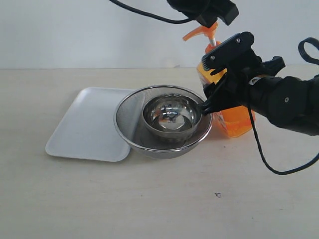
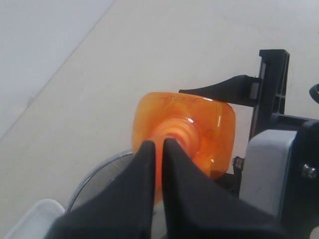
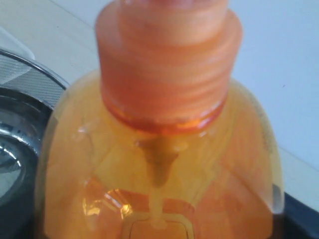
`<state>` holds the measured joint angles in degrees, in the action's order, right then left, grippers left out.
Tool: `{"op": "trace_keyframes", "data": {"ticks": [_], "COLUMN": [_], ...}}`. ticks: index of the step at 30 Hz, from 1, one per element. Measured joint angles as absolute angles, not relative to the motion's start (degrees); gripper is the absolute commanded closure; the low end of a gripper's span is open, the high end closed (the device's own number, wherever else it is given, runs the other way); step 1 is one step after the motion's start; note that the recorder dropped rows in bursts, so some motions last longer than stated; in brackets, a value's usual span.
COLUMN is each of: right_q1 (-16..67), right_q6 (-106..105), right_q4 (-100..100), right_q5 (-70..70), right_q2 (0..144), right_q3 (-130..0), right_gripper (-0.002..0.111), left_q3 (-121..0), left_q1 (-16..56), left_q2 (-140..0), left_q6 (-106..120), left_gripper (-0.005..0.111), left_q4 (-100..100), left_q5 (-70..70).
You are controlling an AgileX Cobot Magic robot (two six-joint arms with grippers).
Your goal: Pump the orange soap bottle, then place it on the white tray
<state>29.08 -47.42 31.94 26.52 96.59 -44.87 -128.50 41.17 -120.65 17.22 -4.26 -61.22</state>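
Centre: we mark a round steel mesh strainer [image 1: 130,130] w/ a smaller polished steel bowl [image 1: 172,117] nested inside, both upright on the beige table [image 1: 149,209]. Nearer the camera, small dark speck [image 1: 217,194]; behind, plain white wall [image 1: 75,30].

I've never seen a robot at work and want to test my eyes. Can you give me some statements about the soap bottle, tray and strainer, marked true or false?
1. The orange soap bottle stands on the white tray. False: it stands on the table, on the far side of the strainer from the tray.
2. A steel bowl sits inside the mesh strainer. True.
3. The right gripper is gripping the steel bowl. False: it is closed around the bottle's body.
4. The left gripper is just above the bottle's pump head. True.
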Motion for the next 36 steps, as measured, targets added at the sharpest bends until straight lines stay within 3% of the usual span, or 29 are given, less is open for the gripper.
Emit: {"op": "trace_keyframes", "data": {"ticks": [36], "right_q1": [29.1], "right_q6": [-47.3], "right_q4": [32.0], "right_q5": [26.5], "right_q2": [96.6], "right_q3": [-44.9], "right_gripper": [0.108], "left_q3": [-127.5], "left_q1": [41.2], "left_q2": [-117.9], "left_q6": [17.2], "left_gripper": [0.102], "left_q4": [-1.5], "left_q5": [-60.3]}}
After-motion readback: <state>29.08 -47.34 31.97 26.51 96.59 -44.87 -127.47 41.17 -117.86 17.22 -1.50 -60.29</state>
